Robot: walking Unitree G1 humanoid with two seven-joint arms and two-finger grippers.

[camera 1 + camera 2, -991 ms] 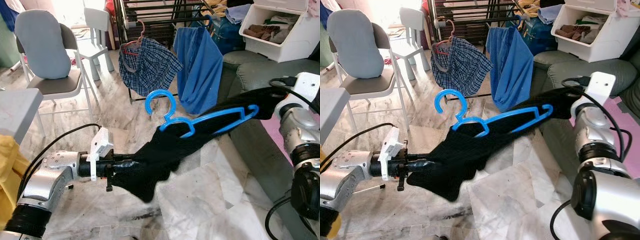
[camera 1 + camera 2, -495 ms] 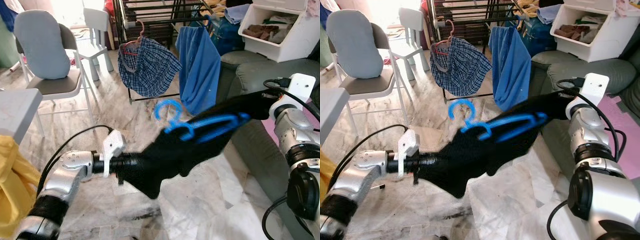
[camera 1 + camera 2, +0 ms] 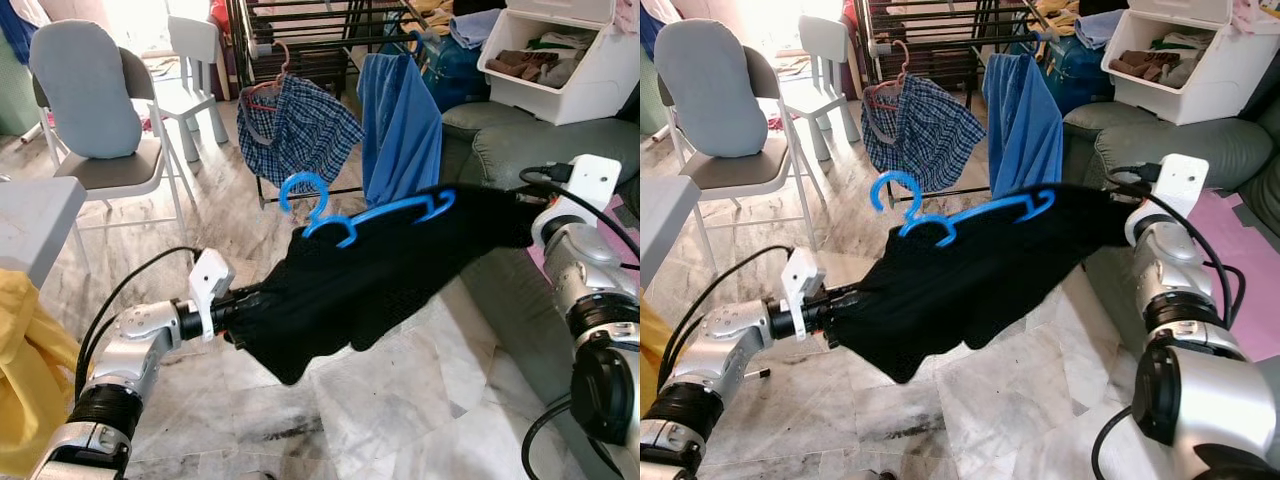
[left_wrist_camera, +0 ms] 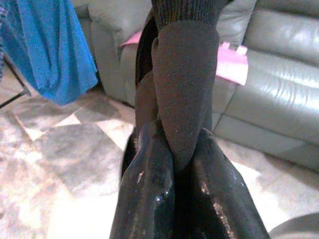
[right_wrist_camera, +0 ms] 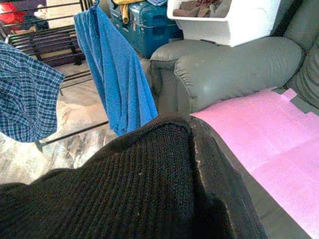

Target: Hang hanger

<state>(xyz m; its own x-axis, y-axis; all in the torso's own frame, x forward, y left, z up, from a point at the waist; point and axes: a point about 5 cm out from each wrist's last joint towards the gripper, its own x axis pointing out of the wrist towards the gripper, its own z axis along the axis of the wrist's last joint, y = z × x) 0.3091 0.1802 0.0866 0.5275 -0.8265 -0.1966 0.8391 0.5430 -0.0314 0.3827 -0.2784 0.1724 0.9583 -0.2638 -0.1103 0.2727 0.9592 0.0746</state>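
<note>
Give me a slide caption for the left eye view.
Both tools, left and right, hold a black garment on a blue hanger before the drying rack.

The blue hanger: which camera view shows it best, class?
The left eye view: the blue hanger's hook and upper parts show, the rest hidden in the black garment. The right eye view shows it equally well. Both wrist views show garment, not hanger.

Head stereo pair looks forward and down over both arms toward the drying rack (image 3: pixel 300 30); left wrist camera sits close along its fingers (image 4: pixel 149 194), facing the grey sofa (image 4: pixel 279 89); right wrist camera shares that sofa (image 5: pixel 224 69) and the blue cloth (image 5: pixel 117 74).
</note>
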